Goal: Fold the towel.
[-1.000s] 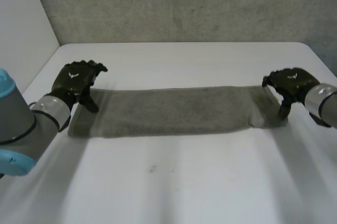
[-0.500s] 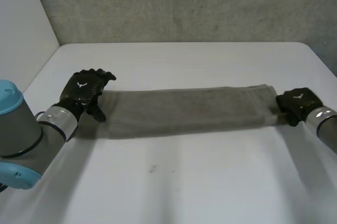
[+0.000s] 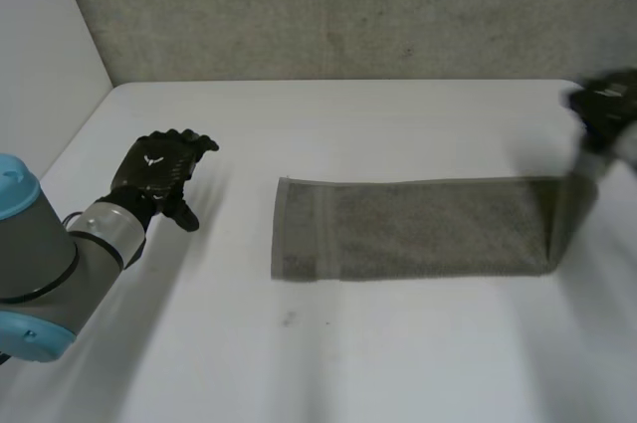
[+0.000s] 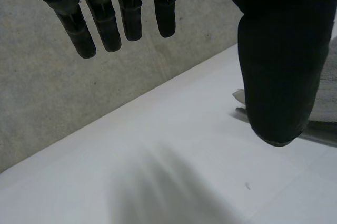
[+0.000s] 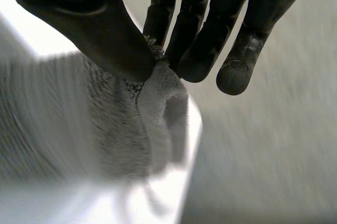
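1. towel [image 3: 408, 229] in the head view lies as a long strip on the white tabletop [image 3: 398, 124], its long axis running side to side between the two arms. the right hand [image 3: 607, 105] is at the towel's right end, above it, and that end rises off the tabletop toward it. the left hand [image 3: 157, 169] hovers well apart from the towel's left end, fingers loosely spread and holding nothing.

2. in the left wrist view the left hand [image 4: 279, 50] hangs with straight fingers set apart from the thumb, nothing between them. the towel [image 4: 325, 103] peeks out just behind the thumb, flat on the tabletop [image 4: 158, 155], off to the thumb side of the hand and not under the palm.

3. in the right wrist view the right hand [image 5: 200, 29] is clamped on the towel [image 5: 105, 124], with a bunched corner of the right end pinched between thumb and fingers. the rest of the cloth trails away below the hand.

4. judgement: the fold turns on a crease across the long axis. the held right end would travel along the towel toward the free left end, which lies nearer the left hand. the left end is unpinned, so it may slide as the cloth is drawn over.
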{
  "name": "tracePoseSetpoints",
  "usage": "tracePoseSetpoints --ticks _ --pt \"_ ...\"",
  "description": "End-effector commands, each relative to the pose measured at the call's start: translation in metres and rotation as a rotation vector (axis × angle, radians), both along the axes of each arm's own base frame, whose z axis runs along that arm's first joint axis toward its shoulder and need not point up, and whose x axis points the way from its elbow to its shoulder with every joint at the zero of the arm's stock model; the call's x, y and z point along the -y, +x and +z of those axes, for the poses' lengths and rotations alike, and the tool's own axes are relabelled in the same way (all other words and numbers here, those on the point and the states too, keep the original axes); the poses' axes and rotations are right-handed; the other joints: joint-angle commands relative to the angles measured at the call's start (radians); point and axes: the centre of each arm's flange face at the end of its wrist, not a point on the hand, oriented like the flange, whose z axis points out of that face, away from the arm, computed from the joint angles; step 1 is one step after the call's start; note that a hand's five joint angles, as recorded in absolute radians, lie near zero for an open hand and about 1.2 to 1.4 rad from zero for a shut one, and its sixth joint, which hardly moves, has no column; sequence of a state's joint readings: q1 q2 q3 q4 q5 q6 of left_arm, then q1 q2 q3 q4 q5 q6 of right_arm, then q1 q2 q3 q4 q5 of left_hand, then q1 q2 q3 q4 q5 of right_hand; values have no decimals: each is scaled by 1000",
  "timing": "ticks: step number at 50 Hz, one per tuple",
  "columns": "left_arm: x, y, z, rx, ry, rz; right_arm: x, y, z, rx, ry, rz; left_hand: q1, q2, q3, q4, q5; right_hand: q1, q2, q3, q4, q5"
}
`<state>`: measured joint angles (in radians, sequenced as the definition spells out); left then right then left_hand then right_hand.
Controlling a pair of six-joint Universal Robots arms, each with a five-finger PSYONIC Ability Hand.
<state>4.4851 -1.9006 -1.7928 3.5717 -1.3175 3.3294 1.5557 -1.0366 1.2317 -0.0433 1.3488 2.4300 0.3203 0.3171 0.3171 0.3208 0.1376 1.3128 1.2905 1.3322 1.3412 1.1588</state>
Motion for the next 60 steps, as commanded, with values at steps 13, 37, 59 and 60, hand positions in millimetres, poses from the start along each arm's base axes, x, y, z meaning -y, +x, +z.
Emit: tracePoseSetpoints --ticks 13,37,59,60 --pt "-3 2 5 -5 -20 4 -224 268 -87 -2 201 812 34 37 37 34 42 83 106 64 55 63" --pt "-8 -4 3 -3 -16 -18 -145 111 -61 302 367 348 28 31 31 28 36 -1138 -1116 -1158 -1167 -1159" --pt "-15 -8 2 -3 -9 -35 -145 166 -10 80 -22 538 25 29 29 25 34 83 106 64 55 63" --pt "-15 -8 2 -3 -9 -35 -145 166 -10 80 -23 539 25 29 29 25 34 83 106 64 55 63"
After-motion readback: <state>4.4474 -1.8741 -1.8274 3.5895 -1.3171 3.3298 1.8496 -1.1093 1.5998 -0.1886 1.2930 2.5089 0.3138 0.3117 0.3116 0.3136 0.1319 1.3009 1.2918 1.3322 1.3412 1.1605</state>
